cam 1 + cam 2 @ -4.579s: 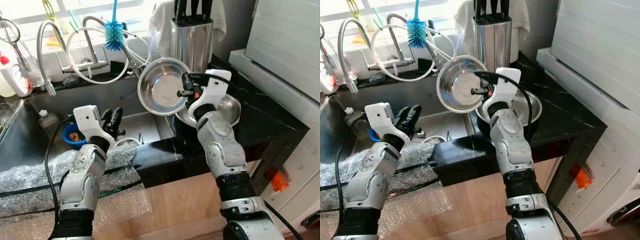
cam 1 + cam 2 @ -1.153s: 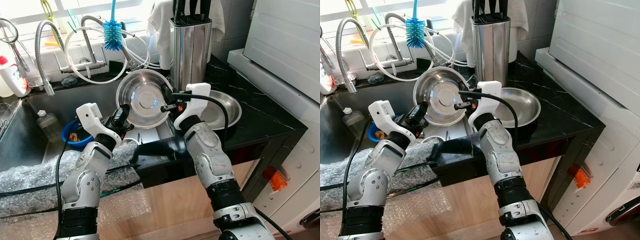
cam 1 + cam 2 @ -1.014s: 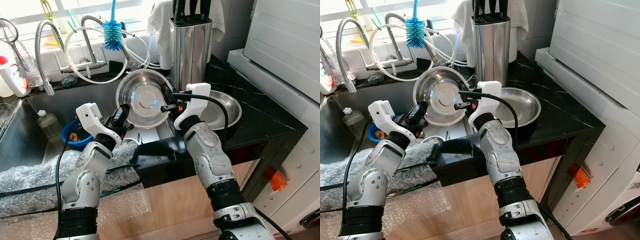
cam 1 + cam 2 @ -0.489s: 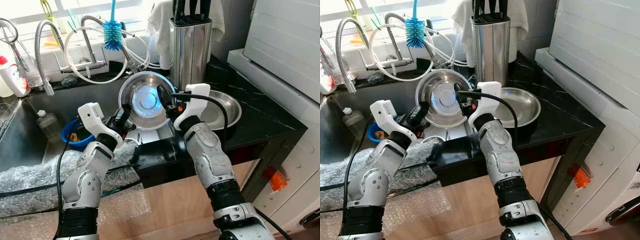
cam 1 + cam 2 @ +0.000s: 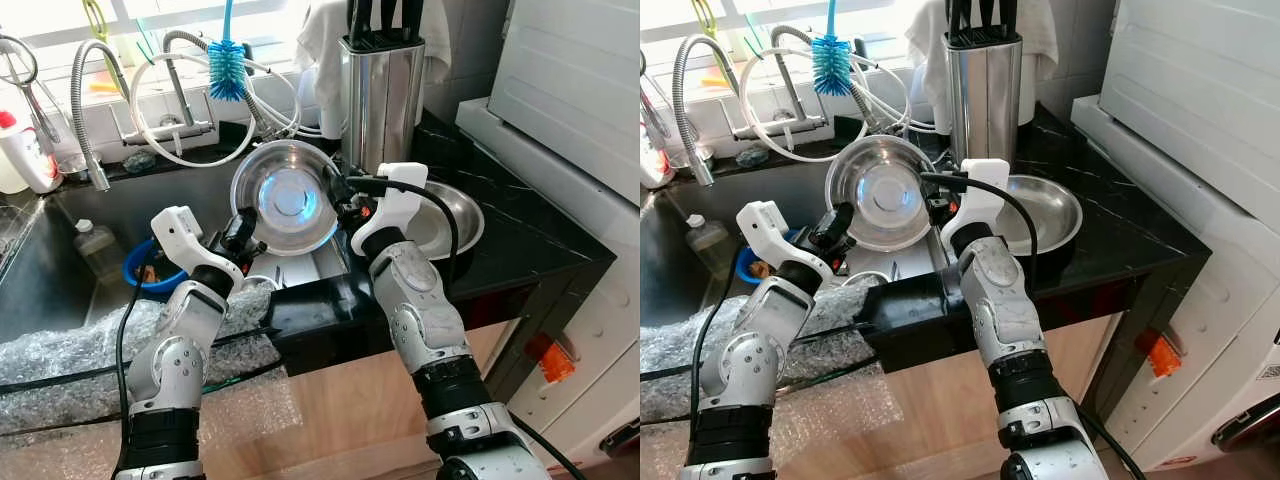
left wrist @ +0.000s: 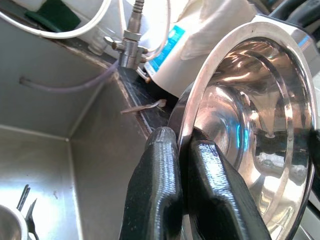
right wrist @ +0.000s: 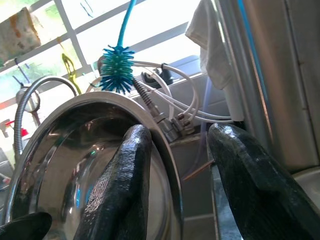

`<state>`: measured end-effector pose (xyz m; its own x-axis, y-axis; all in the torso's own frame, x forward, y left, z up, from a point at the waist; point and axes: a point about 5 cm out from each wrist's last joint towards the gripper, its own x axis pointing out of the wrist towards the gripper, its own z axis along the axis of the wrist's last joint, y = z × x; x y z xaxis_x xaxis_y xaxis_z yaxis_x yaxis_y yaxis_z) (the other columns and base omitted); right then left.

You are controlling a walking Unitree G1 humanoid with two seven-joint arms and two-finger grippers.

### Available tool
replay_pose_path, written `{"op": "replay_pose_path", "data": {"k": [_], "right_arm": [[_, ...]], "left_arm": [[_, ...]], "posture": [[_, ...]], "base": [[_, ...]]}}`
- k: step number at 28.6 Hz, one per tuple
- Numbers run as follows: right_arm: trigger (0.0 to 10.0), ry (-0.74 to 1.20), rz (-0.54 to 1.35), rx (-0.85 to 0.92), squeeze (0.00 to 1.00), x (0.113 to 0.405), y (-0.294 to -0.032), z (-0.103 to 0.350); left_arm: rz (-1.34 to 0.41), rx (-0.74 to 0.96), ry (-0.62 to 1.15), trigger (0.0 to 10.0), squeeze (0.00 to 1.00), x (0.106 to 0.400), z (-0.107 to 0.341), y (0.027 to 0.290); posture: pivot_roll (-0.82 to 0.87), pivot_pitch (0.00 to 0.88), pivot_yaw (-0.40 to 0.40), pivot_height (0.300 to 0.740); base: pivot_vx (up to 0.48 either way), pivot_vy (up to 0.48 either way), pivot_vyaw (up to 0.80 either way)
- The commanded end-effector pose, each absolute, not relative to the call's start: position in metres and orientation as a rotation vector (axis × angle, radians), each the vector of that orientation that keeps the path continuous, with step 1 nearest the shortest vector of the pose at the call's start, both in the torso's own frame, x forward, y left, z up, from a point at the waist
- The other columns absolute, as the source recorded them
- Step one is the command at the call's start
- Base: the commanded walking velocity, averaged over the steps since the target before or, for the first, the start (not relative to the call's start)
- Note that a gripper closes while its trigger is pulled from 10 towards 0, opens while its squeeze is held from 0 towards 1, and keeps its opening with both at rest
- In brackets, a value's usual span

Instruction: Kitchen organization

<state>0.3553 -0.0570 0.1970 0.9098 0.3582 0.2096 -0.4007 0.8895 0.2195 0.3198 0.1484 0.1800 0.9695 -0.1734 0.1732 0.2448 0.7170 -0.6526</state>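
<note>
A steel bowl [image 5: 285, 197] hangs tilted on edge over the sink's right side, its hollow facing me. My left gripper [image 5: 245, 230] is shut on its lower left rim; in the left wrist view the two fingers [image 6: 155, 195] pinch the rim of the bowl [image 6: 250, 115]. My right gripper [image 5: 338, 195] stands open at the bowl's right rim. In the right wrist view the bowl's rim [image 7: 165, 135] passes between its spread fingers [image 7: 240, 170]. A second steel bowl [image 5: 452, 215] rests on the black counter behind my right arm.
A steel knife block [image 5: 380, 85] stands behind the bowls. Faucet hoses and a blue bottle brush [image 5: 228, 65] crowd the sink's back. A blue bowl [image 5: 145, 272] lies in the sink [image 5: 60, 250]. Bubble wrap [image 5: 60, 355] covers the near left. A white appliance [image 5: 580, 90] is at right.
My right gripper, shut on the bowl's rim a second ago, has opened. My left gripper now pinches the rim, and the bowl has tilted slightly toward the left.
</note>
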Motion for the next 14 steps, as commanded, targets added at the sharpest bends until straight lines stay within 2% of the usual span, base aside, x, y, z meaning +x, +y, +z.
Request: {"op": "replay_pose_path", "data": {"k": [1, 7, 11, 12, 14], "right_arm": [[10.0, -0.231, 0.347, 0.309, 0.0, 0.355, -0.065, 0.216], [10.0, -0.244, 0.523, 0.387, 0.0, 0.339, -0.044, 0.225], [10.0, -0.246, 0.551, 0.392, 0.0, 0.334, -0.04, 0.226], [10.0, -0.243, 0.554, 0.395, 0.0, 0.334, -0.04, 0.226], [10.0, -0.236, 0.558, 0.4, 0.0, 0.332, -0.039, 0.227]], "left_arm": [[-0.105, -0.758, -0.167, 0.0, 0.0, 0.321, 0.185, 0.173], [0.015, -0.78, -0.174, 0.0, 0.0, 0.324, 0.183, 0.177], [0.073, -0.728, -0.186, 0.3, 0.0, 0.324, 0.184, 0.178], [0.089, -0.684, -0.195, 7.4, 0.0, 0.325, 0.185, 0.179], [0.109, -0.626, -0.209, 7.4, 0.0, 0.325, 0.187, 0.181]], "posture": [[-0.07, 0.0, 0.095, 0.74], [-0.07, 0.0, 0.101, 0.74], [-0.07, 0.0, 0.101, 0.74], [-0.07, 0.0, 0.102, 0.74], [-0.07, 0.0, 0.102, 0.74]], "base": [[0.0, 0.0, 0.0], [0.0, 0.0, 0.0], [0.0, 0.0, 0.0], [0.0, 0.0, 0.0], [0.0, 0.0, 0.0]]}}
